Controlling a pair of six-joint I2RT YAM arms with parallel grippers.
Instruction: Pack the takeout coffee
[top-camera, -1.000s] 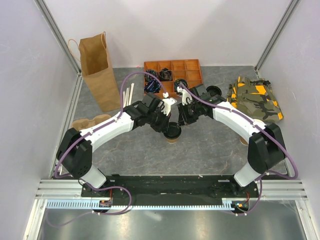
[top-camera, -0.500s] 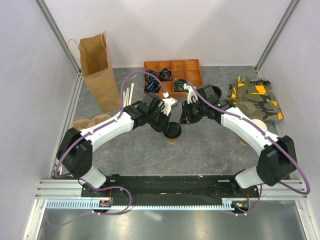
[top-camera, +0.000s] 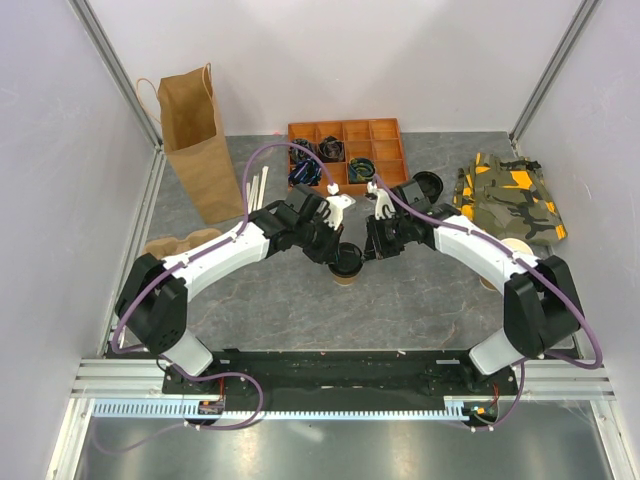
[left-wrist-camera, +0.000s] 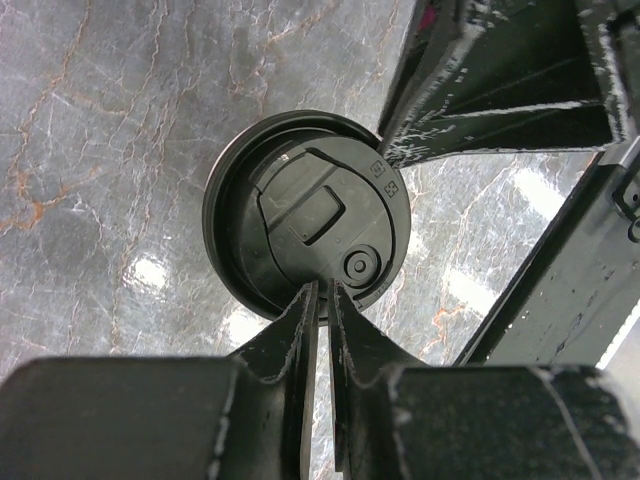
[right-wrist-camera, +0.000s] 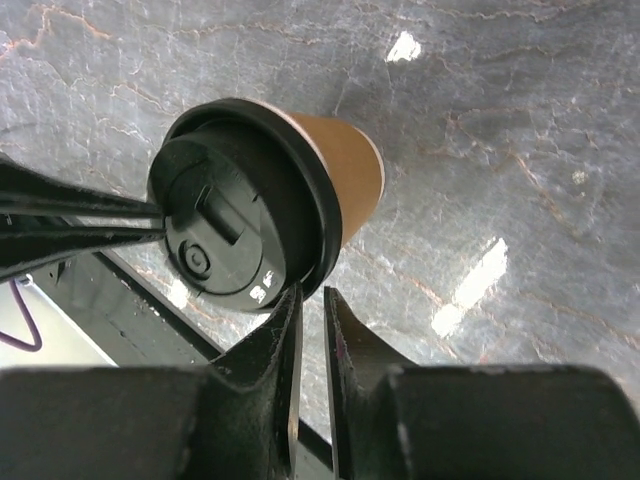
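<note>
Left gripper (left-wrist-camera: 325, 292): fingers pressed almost together, a bare sliver between them, nothing held, tips touching the edge of the black lid (left-wrist-camera: 305, 215). Right gripper (right-wrist-camera: 310, 300), same story: closed to a slit, empty, tips against the lid's rim from the opposite side. So the takeout coffee (top-camera: 345, 268) stands upright mid-table, axis vertical, directly between the two claws, neither one nearer. The paper bag (top-camera: 195, 140) stands far left, on the left arm's side. Either claw would need to open before taking the cup.
</note>
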